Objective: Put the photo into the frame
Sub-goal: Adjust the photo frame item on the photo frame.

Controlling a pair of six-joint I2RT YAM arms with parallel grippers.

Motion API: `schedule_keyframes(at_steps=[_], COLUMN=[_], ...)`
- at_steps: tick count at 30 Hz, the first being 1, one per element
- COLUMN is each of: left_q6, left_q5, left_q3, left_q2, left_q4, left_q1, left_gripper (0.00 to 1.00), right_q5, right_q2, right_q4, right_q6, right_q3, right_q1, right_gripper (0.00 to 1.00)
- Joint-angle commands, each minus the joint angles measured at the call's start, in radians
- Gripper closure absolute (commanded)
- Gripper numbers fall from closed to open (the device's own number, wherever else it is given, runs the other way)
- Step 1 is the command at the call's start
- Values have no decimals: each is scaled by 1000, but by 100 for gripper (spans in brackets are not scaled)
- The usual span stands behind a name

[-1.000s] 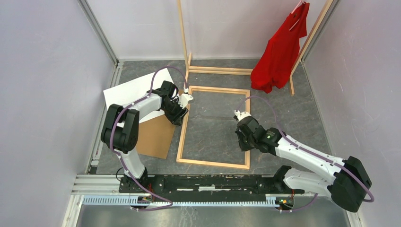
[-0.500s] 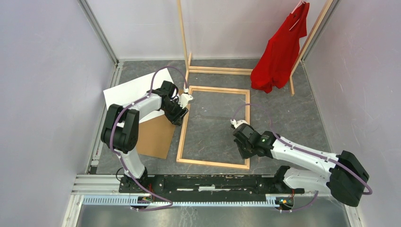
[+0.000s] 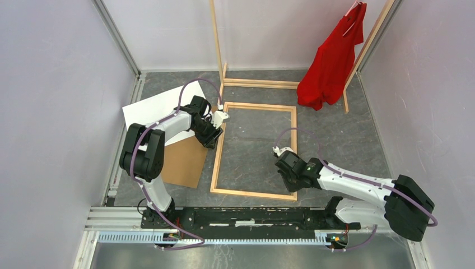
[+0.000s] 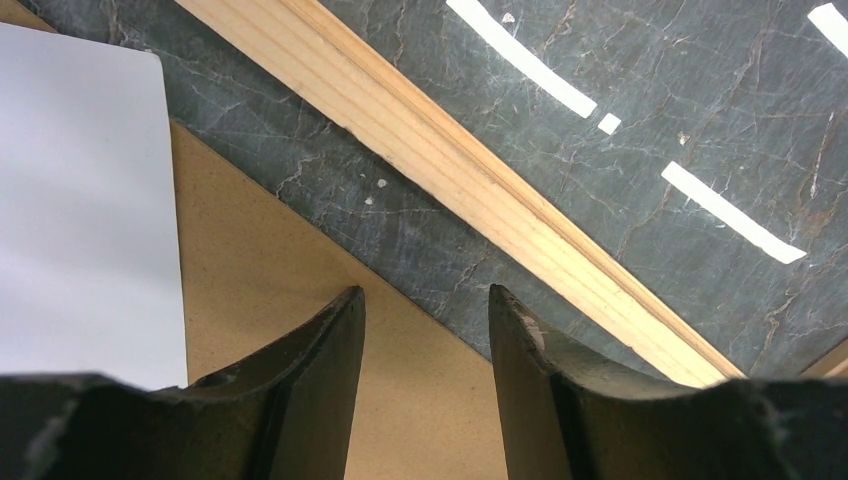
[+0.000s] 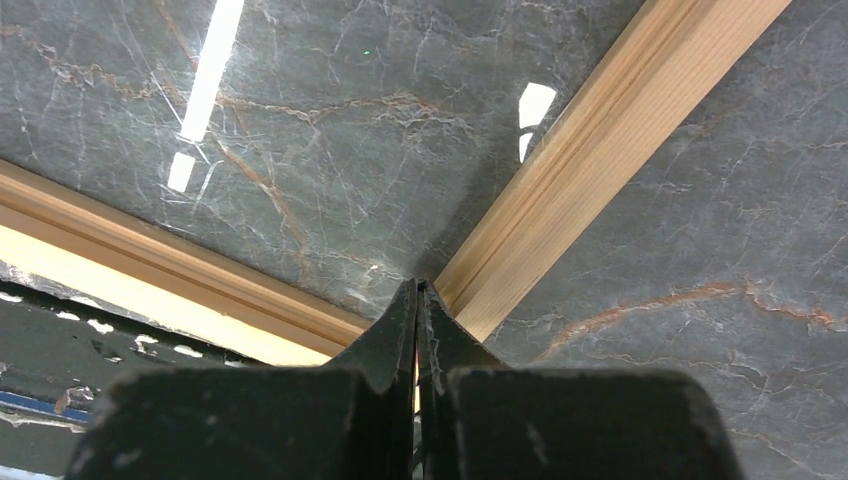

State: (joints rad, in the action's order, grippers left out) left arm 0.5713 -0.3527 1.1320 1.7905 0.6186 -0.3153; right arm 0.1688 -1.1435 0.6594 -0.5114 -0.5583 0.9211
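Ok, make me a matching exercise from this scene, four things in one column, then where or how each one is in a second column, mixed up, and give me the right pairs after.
Column one:
1. photo
2. frame
3. red shirt
4. right gripper

Column two:
A. hanging up, far right
B. lying flat, centre
C. white side up, far left
D. shut, at the frame's near right corner

Pairs: 1-C, 2-B, 3-A, 4-D
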Motion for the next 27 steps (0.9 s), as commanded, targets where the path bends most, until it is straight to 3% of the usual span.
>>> schedule_keyframes(at_steps=[1, 9, 14, 20, 24, 27], left_q6=[38, 38, 38, 35, 38, 41], left_q5=[-22, -28, -26, -42, -45, -48], left_q3=[-4, -2, 5, 27, 33, 39], left_q2=[7, 12, 4, 1, 9, 18], left_q4=[55, 56, 61, 70, 70, 70], left_q1=[4, 4, 4, 17, 25, 27], left_gripper=[45, 45, 45, 45, 45, 45], right_q5=[29, 21, 132, 168, 191, 229], right_q2=[-18, -53, -87, -172, -270, -370], right_q4=[-11, -34, 14, -35, -161, -265], right_q6=[-11, -2, 51, 167, 217, 240], right_q3=[21, 21, -174, -416, -513, -576], right_q1=[3, 3, -8, -172, -286, -321], right_gripper=[100, 100, 97, 83, 83, 89])
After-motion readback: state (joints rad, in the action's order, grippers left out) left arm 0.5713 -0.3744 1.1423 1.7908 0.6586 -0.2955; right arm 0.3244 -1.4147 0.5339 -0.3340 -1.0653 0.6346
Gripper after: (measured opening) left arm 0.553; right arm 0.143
